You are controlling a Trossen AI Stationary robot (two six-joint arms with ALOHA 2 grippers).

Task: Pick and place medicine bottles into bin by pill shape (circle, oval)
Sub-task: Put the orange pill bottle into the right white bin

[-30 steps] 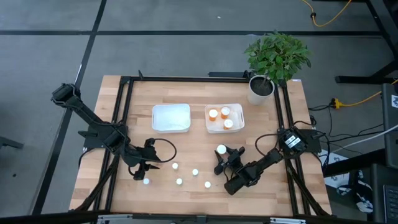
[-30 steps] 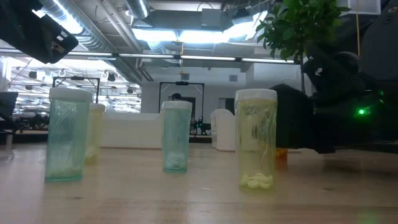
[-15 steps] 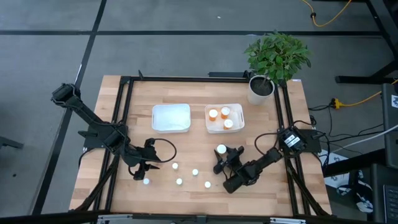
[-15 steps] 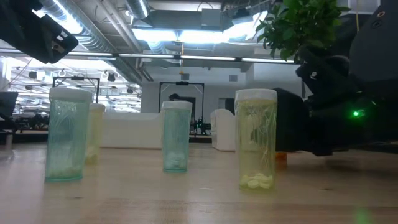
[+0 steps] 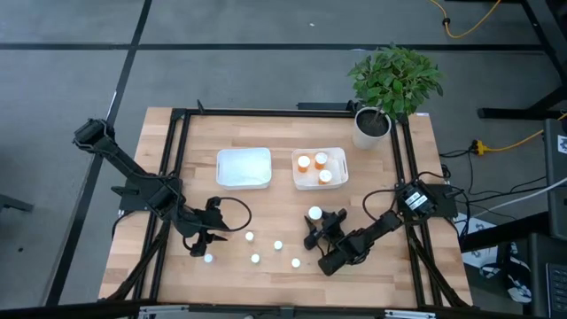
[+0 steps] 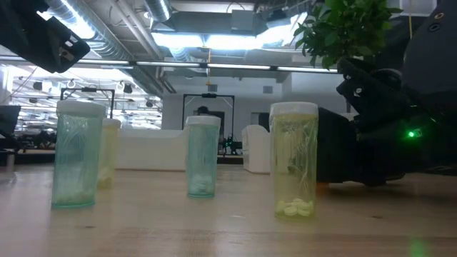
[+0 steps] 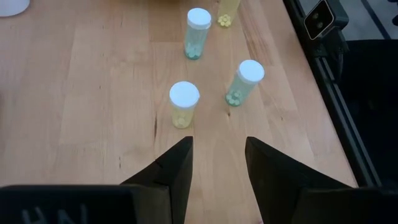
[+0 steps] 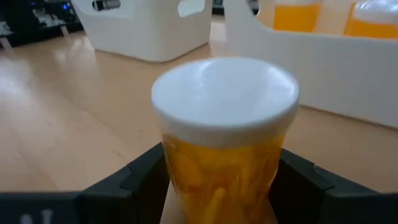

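From above, the wooden surface (image 5: 168, 142) carried two white bins: the left bin (image 5: 244, 167) looked bare inside, while the right bin (image 5: 320, 168) held three orange bottles (image 5: 304, 162). A fourth orange bottle (image 5: 314, 213) stood just in front of that bin, with the right pincer (image 5: 316, 229) at it, and the left pincer (image 5: 204, 246) hung over the near-left scatter of small bottles (image 5: 255, 259). The low view added what the overhead could not: the small bottles (image 6: 74, 154) stood upright, tinted green and yellow, pills lying at the bottom of the yellow one (image 6: 294, 158). The left wrist view showed the left pincer (image 7: 217, 163) open and empty, four small bottles (image 7: 184, 104) beyond it. The right wrist view settled the pose: the right pincer (image 8: 217, 177) was part open around the orange bottle (image 8: 222, 146), a finger on each side of its body.
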